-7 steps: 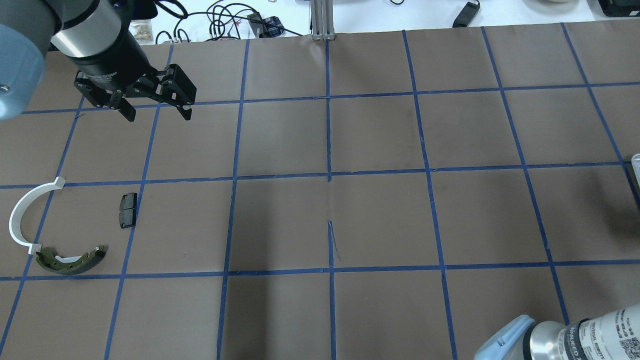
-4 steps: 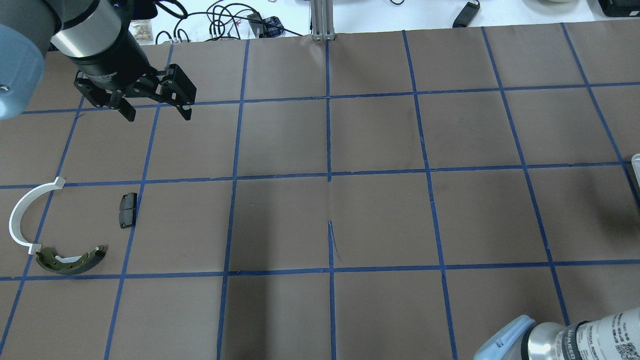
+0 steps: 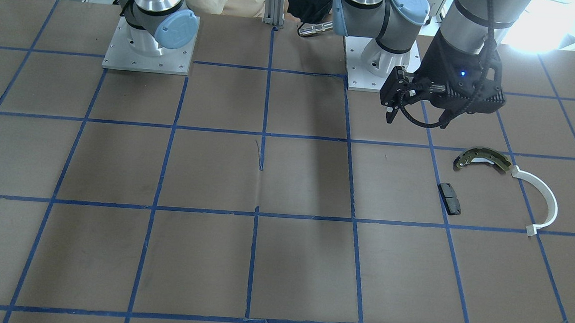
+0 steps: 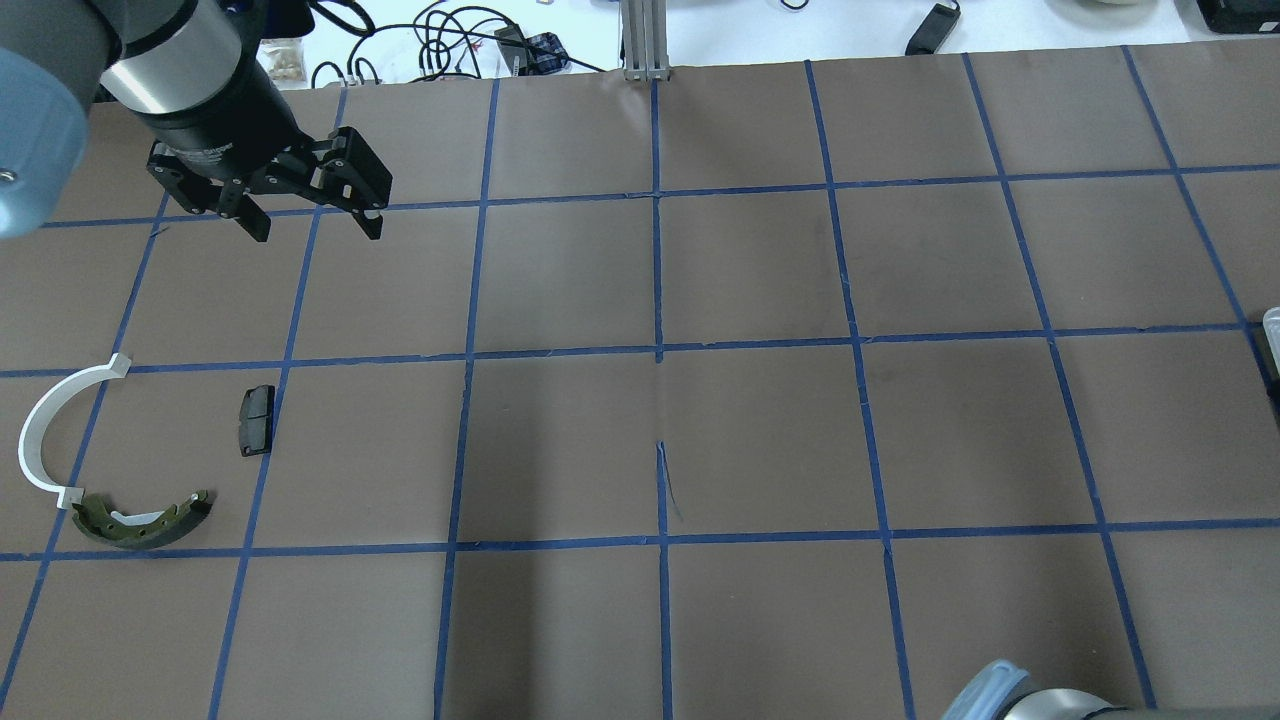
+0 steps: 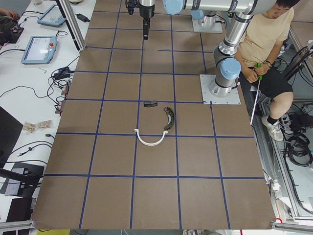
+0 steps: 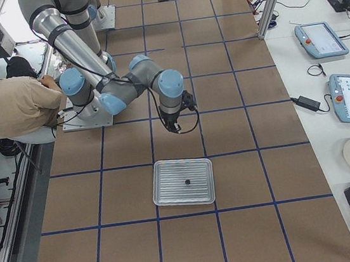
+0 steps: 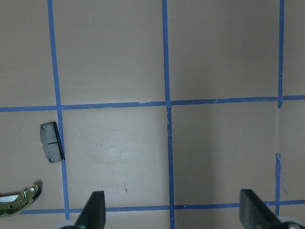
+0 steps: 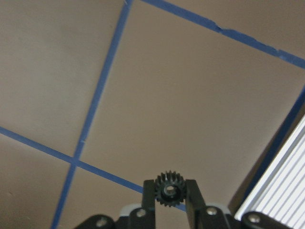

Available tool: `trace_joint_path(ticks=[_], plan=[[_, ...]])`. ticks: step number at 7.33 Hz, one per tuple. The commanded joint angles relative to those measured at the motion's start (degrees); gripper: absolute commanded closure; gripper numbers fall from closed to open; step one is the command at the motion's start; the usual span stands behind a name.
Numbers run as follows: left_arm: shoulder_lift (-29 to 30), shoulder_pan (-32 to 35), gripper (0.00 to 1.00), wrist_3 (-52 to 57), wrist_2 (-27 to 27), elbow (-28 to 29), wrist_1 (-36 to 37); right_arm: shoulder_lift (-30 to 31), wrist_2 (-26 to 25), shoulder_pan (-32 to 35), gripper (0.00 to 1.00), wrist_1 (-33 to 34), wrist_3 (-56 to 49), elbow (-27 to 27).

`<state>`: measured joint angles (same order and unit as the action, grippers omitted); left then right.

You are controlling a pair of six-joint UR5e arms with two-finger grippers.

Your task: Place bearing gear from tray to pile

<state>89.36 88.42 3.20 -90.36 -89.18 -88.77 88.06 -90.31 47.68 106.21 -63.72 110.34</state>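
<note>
In the right wrist view my right gripper (image 8: 169, 183) is shut on a small black toothed bearing gear (image 8: 167, 192), held above the brown table. The ribbed pale tray (image 8: 282, 185) shows at that view's lower right. In the exterior right view the right gripper (image 6: 175, 128) hangs just beyond the tray (image 6: 170, 198). The pile lies far left in the overhead view: white arc (image 4: 38, 430), black pad (image 4: 255, 420), olive brake shoe (image 4: 140, 520). My left gripper (image 4: 316, 230) is open and empty, beyond the pile.
One small black piece (image 6: 187, 182) lies in the tray. Only a sliver of the tray (image 4: 1272, 322) shows at the overhead view's right edge. Blue tape lines grid the brown table. Cables lie past the far edge (image 4: 440, 40). A person (image 6: 5, 101) sits beside the robot.
The right arm has slid down and mostly out of the overhead view's bottom right corner. The left gripper and the pile have not moved.
</note>
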Motion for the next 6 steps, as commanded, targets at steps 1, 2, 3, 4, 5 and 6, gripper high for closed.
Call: trace_joint_path(ticks=[1, 2, 3, 4, 5, 6], plan=[[-0.1, 0.0, 0.00, 0.1, -0.1, 0.0, 0.0, 4.5, 0.3, 15.2, 1.00, -3.4, 22.7, 1.1], [-0.1, 0.0, 0.00, 0.1, -0.1, 0.0, 0.0, 4.5, 1.2, 22.8, 1.00, -2.9, 34.7, 1.0], [-0.1, 0.0, 0.00, 0.1, -0.1, -0.1, 0.0, 3.9, 3.3, 30.5, 1.00, -1.8, 47.4, 0.9], [-0.1, 0.0, 0.00, 0.1, -0.1, -0.1, 0.0, 2.0, 3.5, 37.6, 1.00, 2.9, 56.1, 0.9], [-0.1, 0.0, 0.00, 0.1, -0.1, -0.1, 0.0, -1.4, 4.0, 44.7, 1.00, 8.3, 67.2, 0.8], [-0.1, 0.0, 0.00, 0.1, -0.1, 0.0, 0.0, -6.4, 5.8, 52.4, 1.00, 16.4, 75.7, 0.4]])
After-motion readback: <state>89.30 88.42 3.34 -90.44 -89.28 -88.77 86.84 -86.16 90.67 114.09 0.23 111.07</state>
